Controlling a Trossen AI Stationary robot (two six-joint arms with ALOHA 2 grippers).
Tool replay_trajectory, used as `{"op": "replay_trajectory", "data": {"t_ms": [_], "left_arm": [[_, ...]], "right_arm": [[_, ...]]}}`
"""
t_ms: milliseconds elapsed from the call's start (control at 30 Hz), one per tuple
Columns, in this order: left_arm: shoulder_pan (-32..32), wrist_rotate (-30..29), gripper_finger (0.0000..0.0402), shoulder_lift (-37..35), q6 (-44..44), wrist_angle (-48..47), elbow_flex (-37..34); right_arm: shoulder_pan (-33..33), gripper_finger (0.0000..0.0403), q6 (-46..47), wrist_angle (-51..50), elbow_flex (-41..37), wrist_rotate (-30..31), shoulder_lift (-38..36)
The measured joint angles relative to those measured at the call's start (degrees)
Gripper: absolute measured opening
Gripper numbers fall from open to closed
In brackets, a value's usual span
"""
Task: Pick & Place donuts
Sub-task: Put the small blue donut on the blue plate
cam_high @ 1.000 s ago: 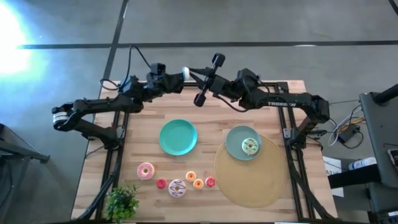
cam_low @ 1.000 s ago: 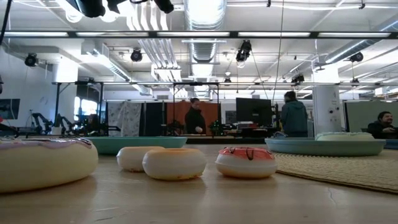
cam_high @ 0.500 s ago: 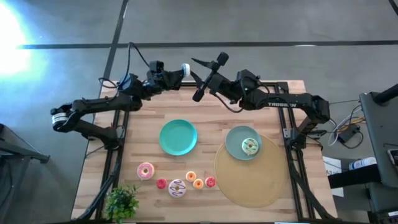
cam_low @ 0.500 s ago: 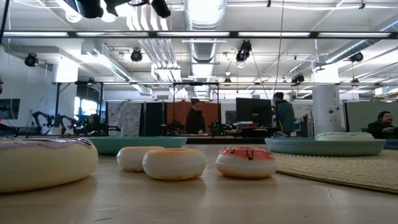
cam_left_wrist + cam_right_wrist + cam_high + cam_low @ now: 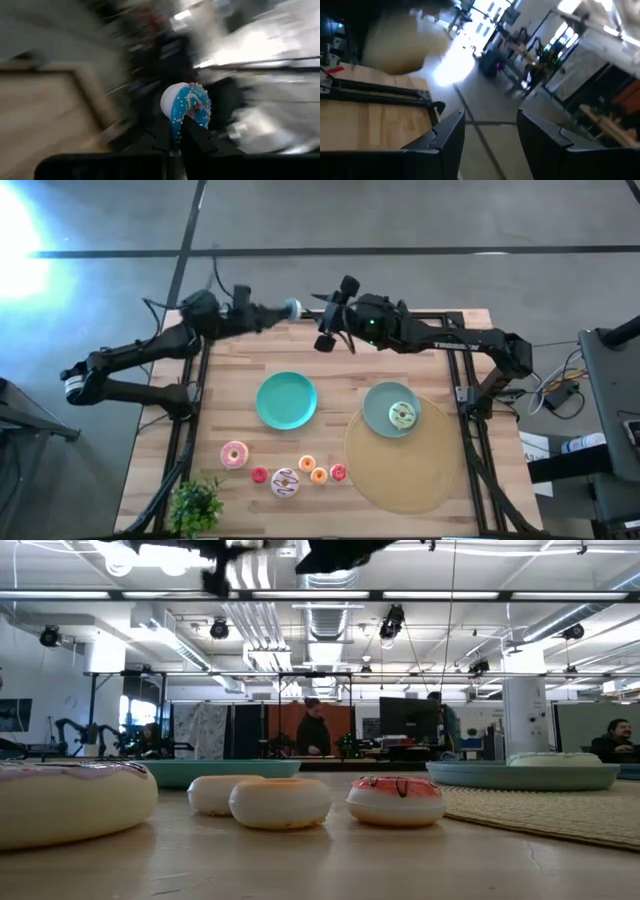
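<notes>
My left gripper [image 5: 283, 308] is high over the table's far edge, shut on a blue-iced donut with sprinkles [image 5: 186, 106]. My right gripper [image 5: 316, 310] faces it from the right, open, with nothing between its fingers [image 5: 490, 131]. On the table lie a pink donut [image 5: 234, 454], a white donut with purple streaks [image 5: 285, 482] and several tiny red and orange ones [image 5: 319, 473]. A green donut [image 5: 402, 416] lies flat on the grey-blue plate [image 5: 376, 412]. My left gripper pinches the blue donut's ring by its lower part [image 5: 176, 129] between the two fingers [image 5: 199, 139]. The fingers point about level, coming from the table's left. The donut stands on edge beyond the fingertips, lifted clear high above the table.
A teal plate [image 5: 286, 400] lies mid-table. A round woven mat [image 5: 405, 470] lies under the grey-blue plate at the right. A leafy plant [image 5: 195, 506] stands at the near left corner. People move in the room beyond the table [image 5: 314, 730].
My right gripper has opened beside the blue donut and tipped lower toward the table. My left arm has sunk a little while its gripper stays shut on the donut, which remains high over the far edge.
</notes>
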Motion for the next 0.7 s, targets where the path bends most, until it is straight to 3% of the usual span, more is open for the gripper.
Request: {"op": "replay_trajectory", "data": {"t_ms": [133, 200, 367, 467, 600, 700], "left_arm": [[-2.7, -3.1, 0.0004, -2.6, 3.4, -23.6, -0.1], [-4.6, -3.6, 0.0004, -3.1, 4.6, -29.1, -0.9], [-10.4, -3.0, 0.0003, -3.0, 6.6, -27.7, -9.3], [-12.3, -3.2, 0.0003, -1.3, 1.9, -26.4, -16.8], [-13.9, -3.2, 0.0003, 0.5, -6.0, -13.4, -26.3], [-13.8, -7.4, 0.0003, 1.3, -8.5, -6.9, -30.8]], "right_arm": [[-1.4, 0.0171, 6.8, -6.2, 0.1, 0.8, -1.6], [-2.3, 0.0171, 9.7, -9.0, -0.2, 1.0, -1.9], [-3.3, 0.0166, 14.5, -10.2, -0.2, 1.2, -3.3], [-3.3, 0.0162, 15.9, -10.5, -0.2, 1.2, -3.3], [-3.0, 0.0158, 16.2, -11.3, -0.3, 1.2, -3.2], [-2.8, 0.0156, 17.3, -12.2, -0.2, 1.1, -3.3]]}}
